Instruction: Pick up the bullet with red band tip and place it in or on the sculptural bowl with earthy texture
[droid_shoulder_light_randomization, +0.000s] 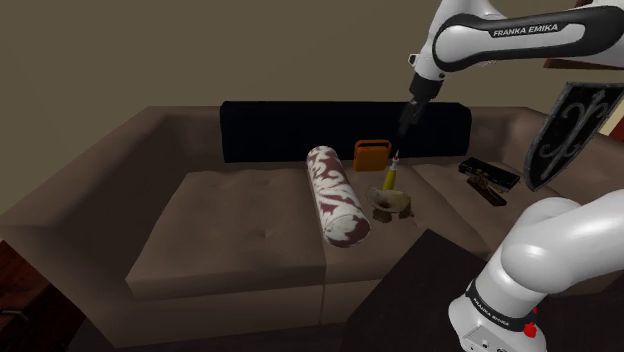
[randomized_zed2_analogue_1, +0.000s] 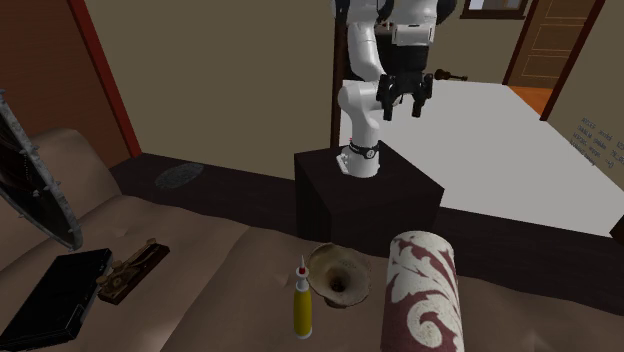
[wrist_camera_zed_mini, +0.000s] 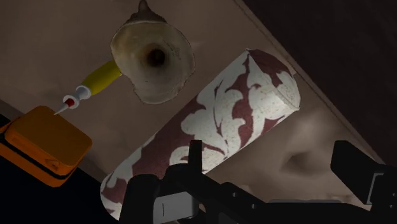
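Observation:
The bullet (droid_shoulder_light_randomization: 390, 175) has a yellow body, a red band and a white tip, and it stands upright on the brown sofa seat, right beside the bowl (droid_shoulder_light_randomization: 391, 205). That bowl (randomized_zed2_analogue_1: 339, 277) is a beige, rough, flared dish with a dark hollow centre. My black gripper (droid_shoulder_light_randomization: 408, 118) hangs well above both, open, with nothing between its fingers. In the wrist view the fingers (wrist_camera_zed_mini: 195, 156) stand apart, and beyond them lie the bowl (wrist_camera_zed_mini: 153, 60) and the bullet (wrist_camera_zed_mini: 95, 79), whose base is hidden behind the bowl's rim. Seen from the second exterior view, the gripper (randomized_zed2_analogue_1: 405, 95) hovers above the stand, far from the bullet (randomized_zed2_analogue_1: 302, 305).
A maroon-and-white bolster pillow (droid_shoulder_light_randomization: 335, 195) lies next to the bowl. An orange box (droid_shoulder_light_randomization: 371, 155) stands behind the bullet against a dark cushion. A black case (droid_shoulder_light_randomization: 488, 178) and a patterned shield (droid_shoulder_light_randomization: 570, 130) are at the shoulder view's right. The dark stand (randomized_zed2_analogue_1: 365, 195) borders the sofa.

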